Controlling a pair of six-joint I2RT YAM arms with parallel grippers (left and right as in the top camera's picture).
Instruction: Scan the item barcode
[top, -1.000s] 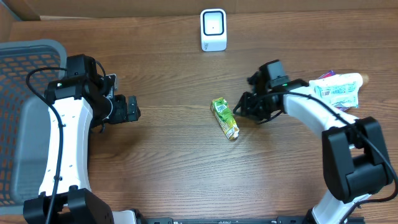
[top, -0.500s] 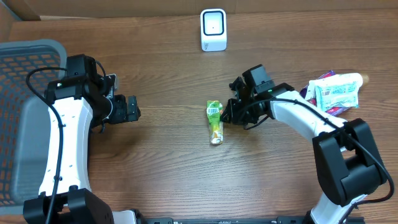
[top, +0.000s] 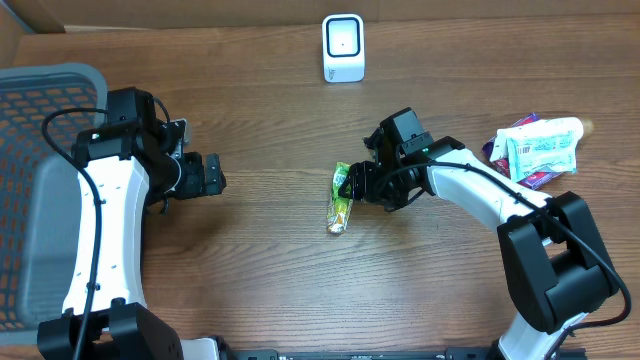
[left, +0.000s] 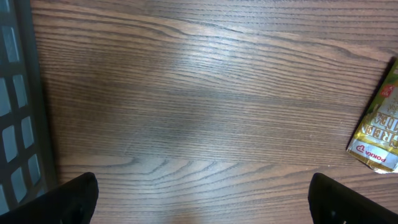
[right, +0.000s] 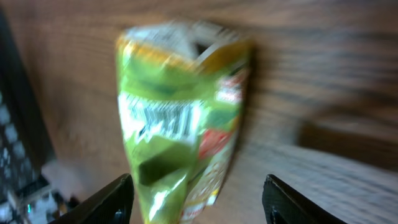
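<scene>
We are poising the right gripper (top: 357, 186), jaws parted, at one green pouch (top: 341, 200); left gripper (top: 212, 173) gaping wide; one scanner (top: 343, 47) far, one basket (top: 30, 110) left.

The green-and-yellow foil snack pouch (right: 180, 118) is blurred in the right wrist view; its print is unreadable. The left wrist view's right edge crops it.
</scene>
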